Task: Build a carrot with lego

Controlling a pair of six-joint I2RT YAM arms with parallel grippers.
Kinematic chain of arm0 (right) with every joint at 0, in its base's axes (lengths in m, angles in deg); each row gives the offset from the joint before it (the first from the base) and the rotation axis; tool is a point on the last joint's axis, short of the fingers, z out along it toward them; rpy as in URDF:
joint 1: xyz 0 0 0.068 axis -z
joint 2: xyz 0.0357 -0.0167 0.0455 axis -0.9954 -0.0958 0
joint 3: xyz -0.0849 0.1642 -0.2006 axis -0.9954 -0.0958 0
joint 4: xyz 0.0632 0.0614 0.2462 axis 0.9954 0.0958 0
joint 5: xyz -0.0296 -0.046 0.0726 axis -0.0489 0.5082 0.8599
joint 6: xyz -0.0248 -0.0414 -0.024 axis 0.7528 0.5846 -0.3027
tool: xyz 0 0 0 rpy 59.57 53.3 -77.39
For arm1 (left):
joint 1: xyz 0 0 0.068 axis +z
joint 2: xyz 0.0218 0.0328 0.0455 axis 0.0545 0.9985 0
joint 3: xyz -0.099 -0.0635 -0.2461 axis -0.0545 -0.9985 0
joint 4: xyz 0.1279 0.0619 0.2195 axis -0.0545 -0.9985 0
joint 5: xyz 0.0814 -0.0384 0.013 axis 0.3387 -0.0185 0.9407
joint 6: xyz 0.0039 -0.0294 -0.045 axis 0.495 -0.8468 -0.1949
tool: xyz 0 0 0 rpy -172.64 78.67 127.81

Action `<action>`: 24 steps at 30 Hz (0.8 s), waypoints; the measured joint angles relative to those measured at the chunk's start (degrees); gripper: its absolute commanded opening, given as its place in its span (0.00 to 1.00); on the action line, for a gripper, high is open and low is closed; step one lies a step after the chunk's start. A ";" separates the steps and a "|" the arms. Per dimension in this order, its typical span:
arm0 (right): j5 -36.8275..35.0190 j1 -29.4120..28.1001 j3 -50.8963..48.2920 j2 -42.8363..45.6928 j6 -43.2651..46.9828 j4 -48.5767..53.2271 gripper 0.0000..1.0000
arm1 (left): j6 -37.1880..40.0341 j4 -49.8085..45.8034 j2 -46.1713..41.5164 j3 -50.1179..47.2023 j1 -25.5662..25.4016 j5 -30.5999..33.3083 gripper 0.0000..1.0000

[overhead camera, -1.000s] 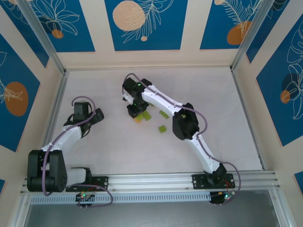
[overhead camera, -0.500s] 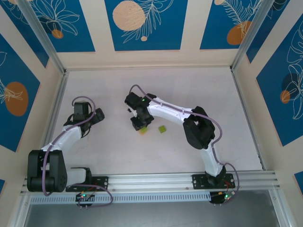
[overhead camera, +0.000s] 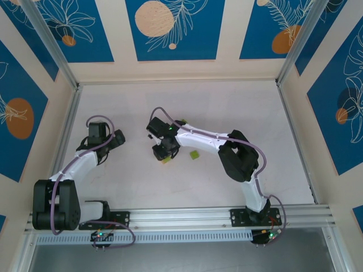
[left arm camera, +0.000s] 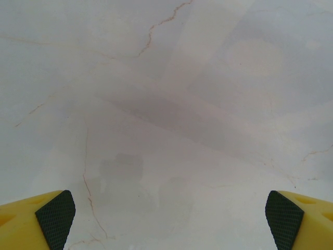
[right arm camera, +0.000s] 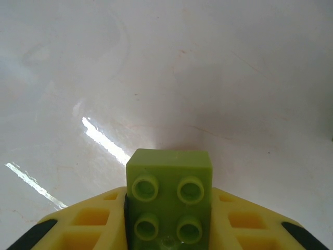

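My right gripper (right arm camera: 169,221) was pinched tight on a lime-green lego brick (right arm camera: 169,179). Four studs showed, and its front end stuck out past the fingertips. I judged it light, stiff, slick plastic, best held by the flat side walls with the studs left free. A loose green brick (overhead camera: 194,154) lay near the gripper, to its right in the top view. My left gripper (left arm camera: 169,229) was spread wide over bare table (left arm camera: 166,104).

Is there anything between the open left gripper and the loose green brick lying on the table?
Yes. In the top view, the right gripper, shut on another lime-green brick, sits roughly on the line between the left gripper and the loose brick.
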 measured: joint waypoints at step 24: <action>-2.03 1.07 6.19 7.65 2.01 5.86 0.73 | 0.00 -0.02 0.00 0.00 0.00 0.00 0.97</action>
